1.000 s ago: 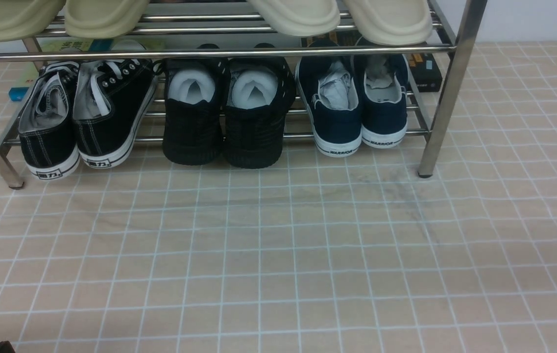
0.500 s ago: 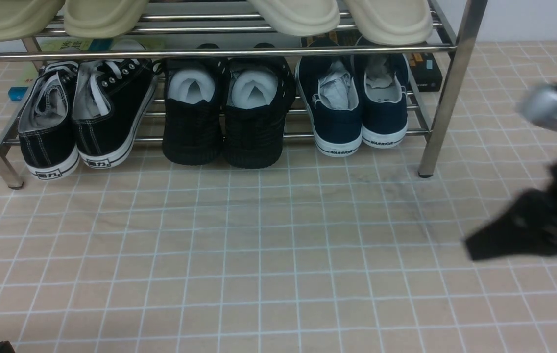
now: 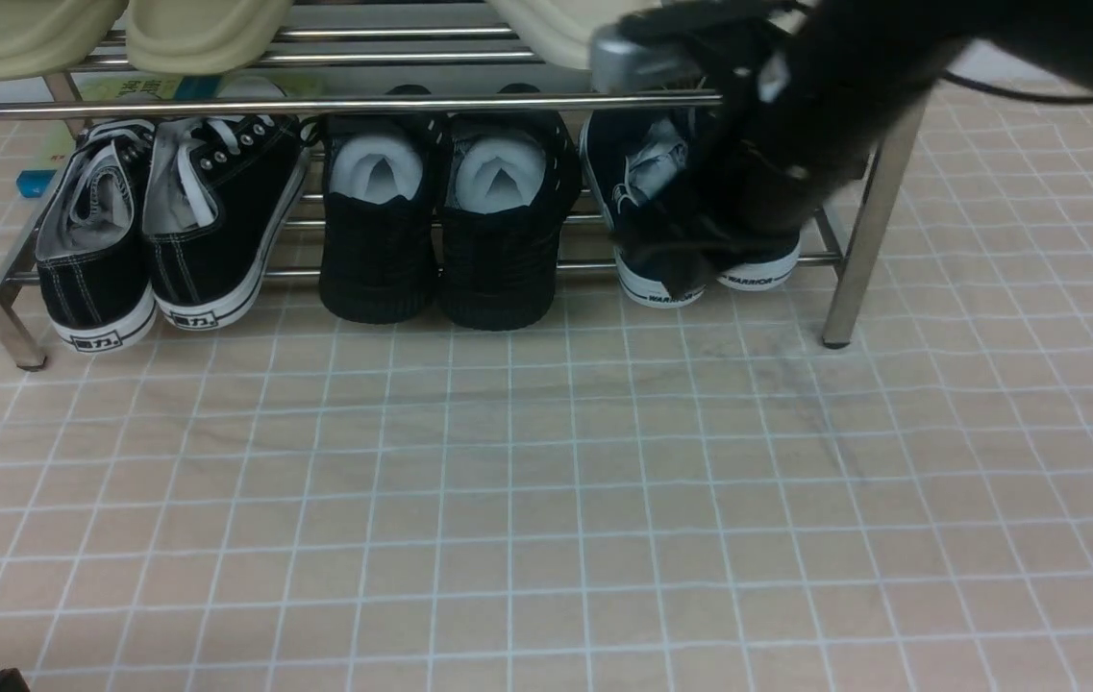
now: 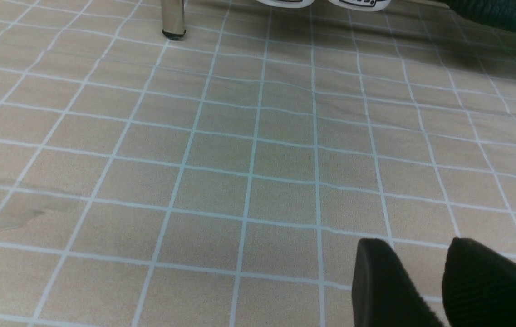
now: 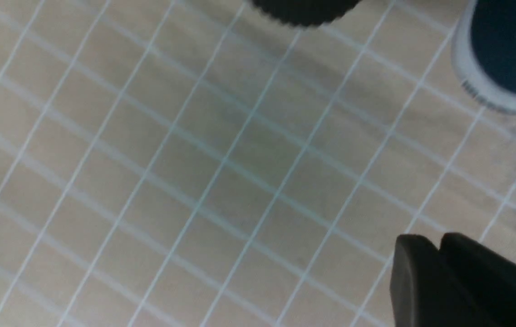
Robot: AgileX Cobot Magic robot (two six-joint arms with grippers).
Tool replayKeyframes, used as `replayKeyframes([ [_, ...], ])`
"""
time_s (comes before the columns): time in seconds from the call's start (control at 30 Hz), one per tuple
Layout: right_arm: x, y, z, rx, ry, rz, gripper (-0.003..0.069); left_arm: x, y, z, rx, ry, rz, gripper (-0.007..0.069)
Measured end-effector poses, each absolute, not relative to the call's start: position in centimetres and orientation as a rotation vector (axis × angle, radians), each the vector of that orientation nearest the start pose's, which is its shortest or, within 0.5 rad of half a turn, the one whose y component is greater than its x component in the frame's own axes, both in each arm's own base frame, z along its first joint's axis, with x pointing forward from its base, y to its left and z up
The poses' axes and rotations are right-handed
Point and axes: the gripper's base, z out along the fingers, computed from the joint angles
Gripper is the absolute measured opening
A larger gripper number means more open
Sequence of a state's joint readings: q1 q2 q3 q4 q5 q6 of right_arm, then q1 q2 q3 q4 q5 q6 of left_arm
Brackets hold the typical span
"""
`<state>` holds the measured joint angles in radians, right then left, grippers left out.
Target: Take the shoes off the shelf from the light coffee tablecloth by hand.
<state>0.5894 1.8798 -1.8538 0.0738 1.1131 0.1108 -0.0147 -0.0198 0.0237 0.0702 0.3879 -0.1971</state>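
Only the front view shows the right arm (image 3: 825, 125) hiding the shoes (image 3: 644, 286).

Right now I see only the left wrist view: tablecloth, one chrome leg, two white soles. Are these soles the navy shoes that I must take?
Observer: No. Those soles belong to the black lace-up sneakers at the left end of the shelf. The navy shoes stand at the right end of its lower tier.
Operator: And the right gripper, where is it?
Observer: In the front view the right gripper is directly in front of the navy shoes and hides part of the pair.
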Motion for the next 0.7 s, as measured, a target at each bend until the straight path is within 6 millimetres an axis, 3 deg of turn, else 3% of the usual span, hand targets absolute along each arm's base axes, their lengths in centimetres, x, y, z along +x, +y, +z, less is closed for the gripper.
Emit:
replayKeyframes([
  [0.2,37.2,24.6,33.1,-0.464,2.554,0.191,0.0313,5.2,0.2,17.1,-0.128,1.871,-0.076,0.0240],
  [0.4,38.5,25.4,32.6,-0.446,2.476,0.210,0.0512,5.2,0.2,17.1,-0.128,1.871,-0.076,0.0240],
  [0.5,39.0,25.7,32.2,-0.448,2.439,0.219,0.0546,5.2,0.2,17.1,-0.128,1.871,-0.076,0.0240],
  [0.7,40.3,26.3,30.6,-0.466,2.401,0.193,0.0540,5.2,0.2,17.1,-0.128,1.871,-0.076,0.0240],
])
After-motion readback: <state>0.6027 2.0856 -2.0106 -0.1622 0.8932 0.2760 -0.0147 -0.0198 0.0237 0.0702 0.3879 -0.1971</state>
